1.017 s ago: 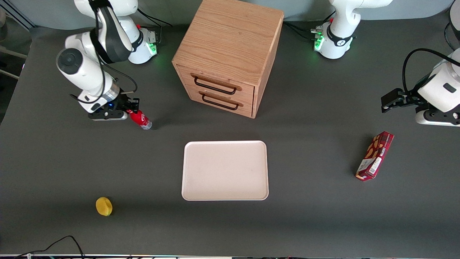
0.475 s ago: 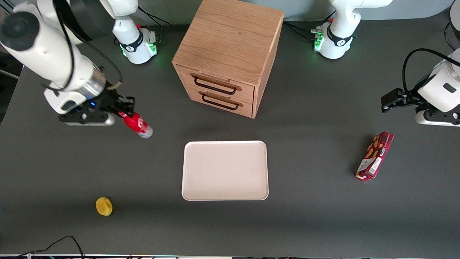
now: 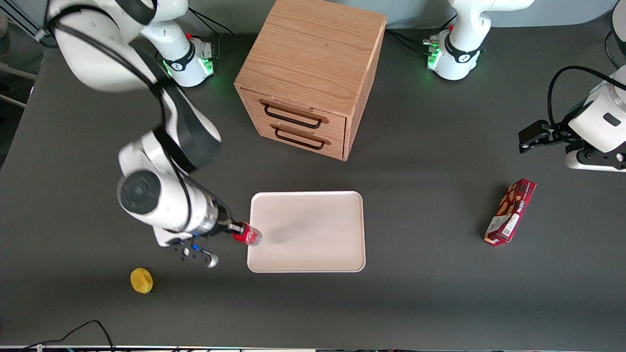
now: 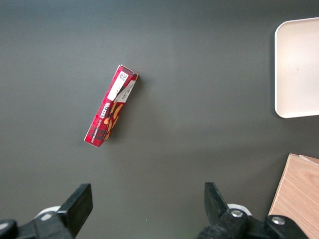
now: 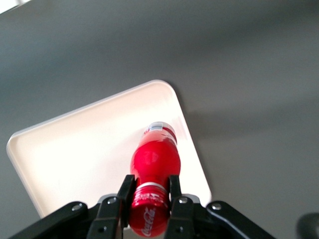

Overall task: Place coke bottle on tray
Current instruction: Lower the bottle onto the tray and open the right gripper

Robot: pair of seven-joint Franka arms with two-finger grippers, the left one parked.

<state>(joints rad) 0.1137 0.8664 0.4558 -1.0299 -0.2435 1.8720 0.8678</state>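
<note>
The dark counter carries everything, and the wooden drawer cabinet is its biggest item, standing farther from the front camera than the tray. The tray, pale and low-rimmed, lies flat in front of the cabinet's drawers, and its surface looks bare. A dark red snack box lies well apart from the tray toward the parked arm's end of the counter, and a small yellow fruit lies near the tray toward the working arm's end.

The gripper hangs at the tray's edge on the working arm's end, its fingers clamped on the neck of the coke bottle just below the cap. The bottle is off the counter, its body poised over the tray's rim and just inside it.

The step in hand appears to be the carry-over: the bottle is at the tray but not set down. The next move likely calls for a short reach further inward over the tray, then a descent before release.

The bottle's long axis runs from the cap in the gripper out to its clear base, which points toward the tray's middle and tilts downward, neither upright nor flat.
</note>
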